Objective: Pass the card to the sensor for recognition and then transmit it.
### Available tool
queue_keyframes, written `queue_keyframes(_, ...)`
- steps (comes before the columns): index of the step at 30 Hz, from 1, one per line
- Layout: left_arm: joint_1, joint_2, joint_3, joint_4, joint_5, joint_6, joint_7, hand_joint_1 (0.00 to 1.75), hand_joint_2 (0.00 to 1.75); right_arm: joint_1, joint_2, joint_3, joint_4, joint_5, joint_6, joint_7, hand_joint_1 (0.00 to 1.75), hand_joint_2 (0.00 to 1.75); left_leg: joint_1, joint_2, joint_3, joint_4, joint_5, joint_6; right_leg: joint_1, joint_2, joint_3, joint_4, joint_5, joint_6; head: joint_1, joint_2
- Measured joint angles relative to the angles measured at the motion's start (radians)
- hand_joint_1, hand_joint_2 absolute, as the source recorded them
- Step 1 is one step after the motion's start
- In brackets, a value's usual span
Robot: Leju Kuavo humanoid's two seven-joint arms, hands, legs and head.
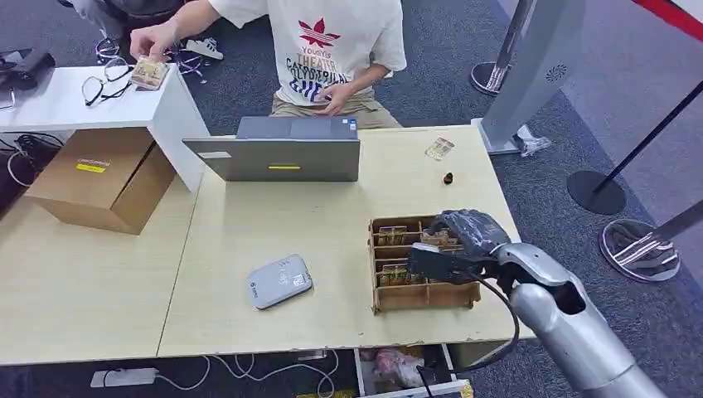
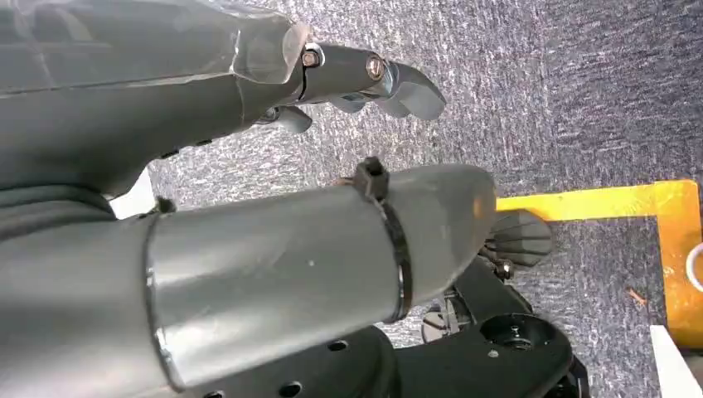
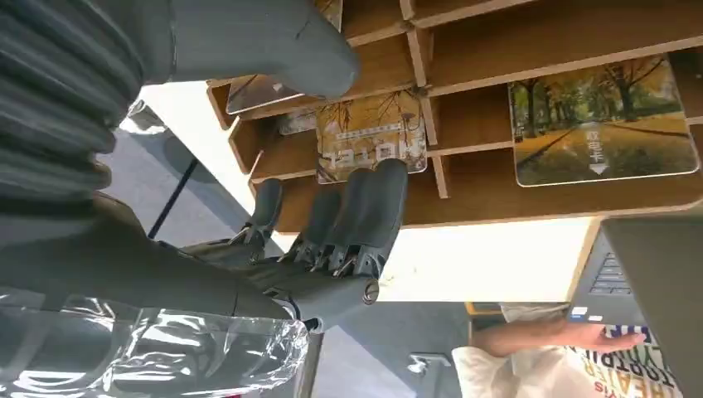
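A wooden divided box stands at the table's right end and holds several cards with an autumn tree picture. My right hand hovers over its far compartments. In the right wrist view the thumb and the fingers sit apart on either side of one card that lies in its slot. Another card lies in the neighbouring slot. The grey card sensor sits flat on the table, left of the box. My left hand hangs over the carpet and holds nothing.
An open laptop stands at the table's far edge, with a seated person behind it. A loose card and a small dark object lie at the far right. A cardboard box sits to the left.
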Motion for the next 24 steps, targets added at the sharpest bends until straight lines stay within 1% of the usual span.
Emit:
queue_keyframes(1,0.0,0.0,0.0,0.0,0.0,0.0,0.0,0.0,0.0,0.0,0.0,0.0,0.003,-0.001,0.0,0.0,0.75,1.75,0.0,0.0,0.0,0.0,0.0,0.0,0.0,0.0,0.0,0.0,0.0,0.0,0.0,0.0)
queue_keyframes(2,0.0,0.0,0.0,0.0,0.0,0.0,0.0,0.0,0.0,0.0,0.0,-0.001,0.006,-0.002,-0.002,-0.001,0.75,1.75,0.0,0.0,0.0,0.0,0.0,0.0,0.0,0.0,0.0,0.0,0.0,0.0,0.0,0.0)
queue_keyframes(3,0.0,0.0,0.001,0.0,-0.001,0.0,0.0,0.0,0.0,0.001,0.0,-0.002,0.007,-0.005,-0.006,-0.001,0.7,1.75,0.0,0.0,0.0,0.0,0.0,0.0,0.0,0.0,0.0,0.0,0.0,0.0,0.0,0.0)
queue_keyframes(5,0.0,0.0,0.001,0.0,-0.001,0.0,0.0,0.0,0.0,0.002,0.0,-0.006,0.01,-0.008,-0.007,-0.001,0.66,1.75,0.0,0.0,0.0,0.0,0.0,0.0,0.0,0.0,0.0,0.0,0.0,0.0,0.0,0.0)
queue_keyframes(6,0.0,0.0,0.001,0.0,-0.001,0.0,0.0,0.0,0.0,0.003,0.0,-0.007,0.012,-0.008,-0.008,-0.001,0.56,1.75,0.0,0.0,0.0,0.0,0.0,0.0,0.0,0.0,0.0,0.0,0.0,0.0,0.0,0.0)
queue_keyframes(9,0.0,0.0,0.002,0.0,-0.001,0.0,0.0,0.0,0.0,0.008,0.0,-0.012,0.012,-0.01,-0.012,-0.001,0.58,1.75,0.0,0.0,0.0,0.0,0.0,0.0,0.0,0.0,0.0,0.0,0.0,0.0,0.0,0.0)
queue_keyframes(11,0.0,0.0,0.002,0.0,-0.004,0.0,0.0,0.0,0.0,0.014,0.0,-0.022,0.012,-0.01,-0.016,-0.001,0.56,1.75,0.0,0.0,0.0,0.0,0.0,0.0,0.0,0.0,0.0,0.0,0.0,0.0,0.0,0.0)
queue_keyframes(13,0.001,0.0,0.002,0.0,-0.007,0.0,0.0,0.0,0.0,0.023,0.0,-0.033,0.012,-0.01,-0.018,-0.001,0.59,1.75,0.0,0.0,0.0,0.0,0.0,0.0,0.0,0.0,0.0,0.0,0.0,0.0,0.0,0.0)
queue_keyframes(15,0.001,0.0,0.002,0.0,-0.008,0.001,0.0,0.0,0.0,0.034,0.0,-0.043,0.012,-0.009,-0.019,-0.001,0.66,1.75,0.0,0.0,0.0,0.0,0.0,0.0,0.0,0.0,0.0,0.0,0.0,0.0,0.0,0.0)
queue_keyframes(18,0.001,0.0,0.002,0.0,-0.012,0.001,0.0,0.0,0.0,0.05,-0.005,-0.061,0.012,-0.002,-0.022,0.001,0.63,1.75,0.0,0.0,0.0,0.0,0.0,0.0,0.0,0.0,0.0,0.0,0.0,0.0,0.0,0.0)
queue_keyframes(20,0.001,0.0,0.002,0.0,-0.015,0.002,0.0,0.0,0.0,0.061,-0.009,-0.072,0.01,-0.002,-0.024,0.002,0.65,1.75,0.0,0.0,0.0,0.0,0.0,0.0,0.0,0.0,0.0,0.0,0.0,0.0,0.0,0.0)
queue_keyframes(21,0.001,0.0,0.002,0.0,-0.016,0.002,-0.001,0.0,0.0,0.067,-0.01,-0.079,0.008,-0.001,-0.024,0.003,0.59,1.75,0.0,0.0,0.0,0.0,0.0,0.0,0.0,0.0,0.0,0.0,0.0,0.0,0.0,0.0)
queue_keyframes(23,0.001,0.0,0.002,0.0,-0.018,0.002,-0.002,0.0,0.0,0.08,-0.016,-0.092,0.002,0.003,-0.025,0.003,0.61,1.75,0.0,0.0,0.0,0.0,0.0,0.0,0.0,0.0,0.0,0.0,0.0,0.0,0.0,0.0)
queue_keyframes(24,0.001,0.0,0.002,0.0,-0.018,0.002,-0.003,0.0,0.0,0.085,-0.017,-0.097,0.0,0.006,-0.025,0.003,0.58,1.75,0.0,0.0,0.0,0.0,0.0,0.0,0.0,0.0,0.0,0.0,0.0,0.0,0.0,0.0)
